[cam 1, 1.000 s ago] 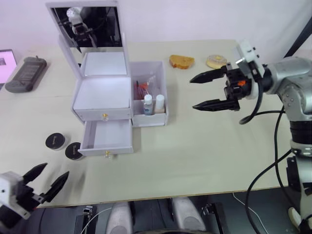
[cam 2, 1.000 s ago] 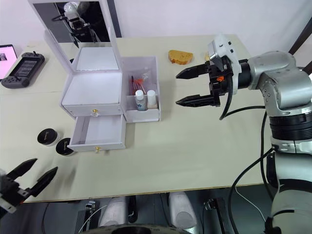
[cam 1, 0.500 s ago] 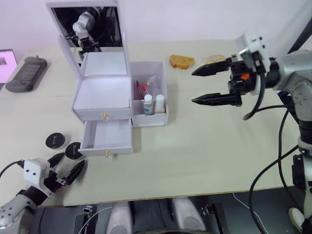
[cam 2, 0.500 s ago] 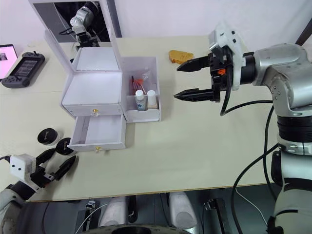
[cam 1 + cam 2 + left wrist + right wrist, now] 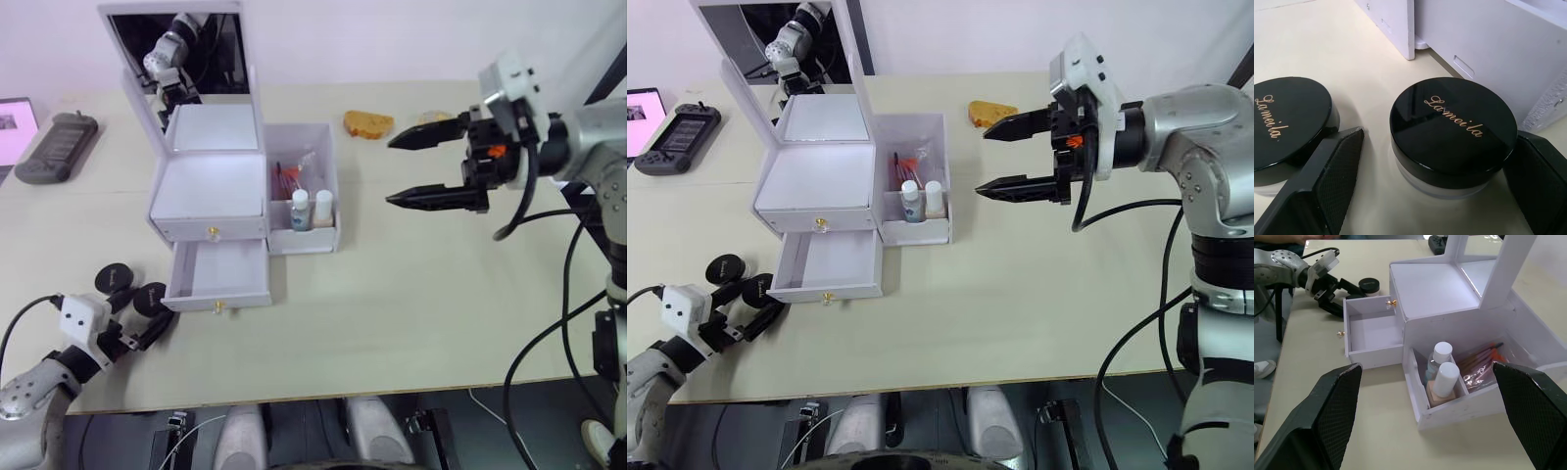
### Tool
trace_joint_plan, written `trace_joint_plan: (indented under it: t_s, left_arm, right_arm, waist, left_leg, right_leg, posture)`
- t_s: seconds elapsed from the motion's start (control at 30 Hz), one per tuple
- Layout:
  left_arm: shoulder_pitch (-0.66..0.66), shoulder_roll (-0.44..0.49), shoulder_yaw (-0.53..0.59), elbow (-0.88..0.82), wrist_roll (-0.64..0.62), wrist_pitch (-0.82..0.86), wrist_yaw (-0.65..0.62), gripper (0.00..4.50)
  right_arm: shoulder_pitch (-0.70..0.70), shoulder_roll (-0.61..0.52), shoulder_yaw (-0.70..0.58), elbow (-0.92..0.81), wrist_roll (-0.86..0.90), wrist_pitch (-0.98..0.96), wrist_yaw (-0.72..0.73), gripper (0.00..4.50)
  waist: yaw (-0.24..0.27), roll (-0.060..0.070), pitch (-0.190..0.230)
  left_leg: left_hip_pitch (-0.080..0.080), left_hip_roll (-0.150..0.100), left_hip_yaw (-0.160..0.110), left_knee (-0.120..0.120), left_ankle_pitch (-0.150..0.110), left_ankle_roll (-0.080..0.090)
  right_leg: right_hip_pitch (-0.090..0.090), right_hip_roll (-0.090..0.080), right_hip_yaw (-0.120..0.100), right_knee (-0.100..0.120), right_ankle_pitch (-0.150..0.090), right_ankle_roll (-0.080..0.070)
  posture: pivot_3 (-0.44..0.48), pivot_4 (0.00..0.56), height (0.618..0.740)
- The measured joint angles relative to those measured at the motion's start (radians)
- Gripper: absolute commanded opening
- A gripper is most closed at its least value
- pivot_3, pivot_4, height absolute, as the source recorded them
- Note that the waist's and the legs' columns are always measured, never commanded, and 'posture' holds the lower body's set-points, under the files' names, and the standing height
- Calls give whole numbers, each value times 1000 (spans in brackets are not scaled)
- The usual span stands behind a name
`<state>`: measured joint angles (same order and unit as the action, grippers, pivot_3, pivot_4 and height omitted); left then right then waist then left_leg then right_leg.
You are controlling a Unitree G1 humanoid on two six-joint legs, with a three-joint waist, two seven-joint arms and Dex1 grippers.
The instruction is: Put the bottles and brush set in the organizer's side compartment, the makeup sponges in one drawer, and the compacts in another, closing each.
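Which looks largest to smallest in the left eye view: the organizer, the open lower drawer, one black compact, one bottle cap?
1. The organizer, largest by far.
2. The open lower drawer.
3. The compact farther from the drawer.
4. The bottle cap, smallest.

Each gap looks clear; none look alike.

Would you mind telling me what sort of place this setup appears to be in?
Probably an indoor lab or test room staged as a vanity table rather than a home: a plain beige table against a bare wall holds a white mirrored organizer, a handheld game console and some bread.
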<state>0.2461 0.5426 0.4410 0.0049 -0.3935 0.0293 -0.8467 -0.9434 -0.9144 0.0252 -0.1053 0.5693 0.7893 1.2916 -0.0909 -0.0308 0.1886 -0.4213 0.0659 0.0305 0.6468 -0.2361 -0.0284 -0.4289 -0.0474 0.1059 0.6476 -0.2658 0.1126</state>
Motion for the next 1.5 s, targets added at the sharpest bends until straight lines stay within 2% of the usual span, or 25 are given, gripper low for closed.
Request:
trace_joint_plan:
  t_s: [0.07, 0.1, 0.17, 0.23, 0.43, 0.6, 0.73, 0.9, 1.03, 1.17, 1.3, 1.5]
  left_arm:
    - [-12, 0, -13, 1, 0, 1, 2, 4452]
    - [-17, 0, -21, 1, 0, 1, 3, 4216]
    - [-23, 0, -27, 1, 0, 1, 5, 3633]
    - [-25, 0, -28, 1, -1, 2, 7, 2706]
    - [21, 22, -14, -15, -14, 6, 10, 2693]
    - [112, 34, 54, -62, -62, 31, 1, 2693]
    - [189, 47, 139, -149, -135, 67, -13, 2693]
    - [206, 103, 187, -305, -247, 184, -15, 2693]
    - [91, 203, 179, -412, -318, 309, 22, 2693]
    - [-21, 258, 114, -452, -347, 393, 42, 2693]
    - [-103, 306, 17, -423, -323, 436, 15, 2693]
    - [-210, 311, -76, -318, -266, 436, -31, 2693]
  right_arm:
    - [0, -1, 0, 0, 1, -2, 0, 4500]
    - [0, -1, 0, 0, 2, -2, -2, 4500]
    - [0, -1, 0, 0, 3, -2, -4, 4500]
    - [0, -1, 0, -1, 3, -1, -8, 4500]
    - [1, -1, 0, -6, 4, -1, -11, 4500]
    - [0, 2, 3, 5, 3, -11, -7, 4500]
    - [-3, 17, 8, 29, 2, -33, 1, 4500]
    - [-3, 32, 13, 32, 1, -49, 12, 4500]
    - [-3, 36, 13, 32, 2, -54, 13, 4500]
    - [1, 25, 6, 13, 7, -37, 11, 4500]
    - [33, -3, -17, -39, 31, 3, -10, 4500]
    - [87, -23, -59, -113, 65, 50, -62, 4500]
  waist:
    - [0, 0, 0]
    - [-1, 0, 0]
    - [-2, 0, 0]
    - [-2, 0, 0]
    - [-7, 0, 0]
    - [-6, 0, 0]
    - [-5, 0, 0]
    - [-3, 0, 0]
    - [-1, 0, 0]
    - [-8, 0, 1]
    - [-3, 0, 1]
    - [-5, 1, 1]
  left_leg:
    - [0, 0, 0, 0, 0, 0]
    - [0, 0, 0, 0, 0, 0]
    - [0, 0, 0, 0, 0, 0]
    - [0, 0, 0, 0, 0, 0]
    - [0, 0, 0, 0, 0, 0]
    - [0, 1, 0, -1, 0, 0]
    - [0, 1, 0, -1, 0, 0]
    - [-1, 0, 1, -1, 0, 0]
    - [-2, 0, 0, 0, 0, 0]
    - [-2, 0, 1, -1, 0, 0]
    - [-2, 1, -1, -2, 0, 0]
    - [-2, 0, -1, 0, 0, 0]
  right_leg:
    - [0, 0, 0, 0, 0, 0]
    - [0, 0, 0, 0, 0, 0]
    - [0, 0, 0, 0, 0, 0]
    - [0, 0, 0, 0, 0, 0]
    - [0, 0, 0, 0, 0, 0]
    - [-1, 0, 0, 0, 0, 0]
    - [-1, -1, 0, -1, 0, 0]
    - [-1, -2, 0, -2, 0, 0]
    - [-1, -1, 0, -1, 0, 0]
    - [-2, 1, 0, -1, 0, 0]
    - [-3, 2, -1, 0, 0, 1]
    - [-2, 2, 0, 0, 0, 1]
  posture:
    - [0, 150, 740]
    - [0, 150, 740]
    - [0, 150, 740]
    - [0, 150, 740]
    - [0, 150, 740]
    - [0, 150, 740]
    - [0, 150, 740]
    - [0, 150, 740]
    - [0, 150, 740]
    - [0, 150, 740]
    - [0, 150, 740]
    - [0, 150, 740]
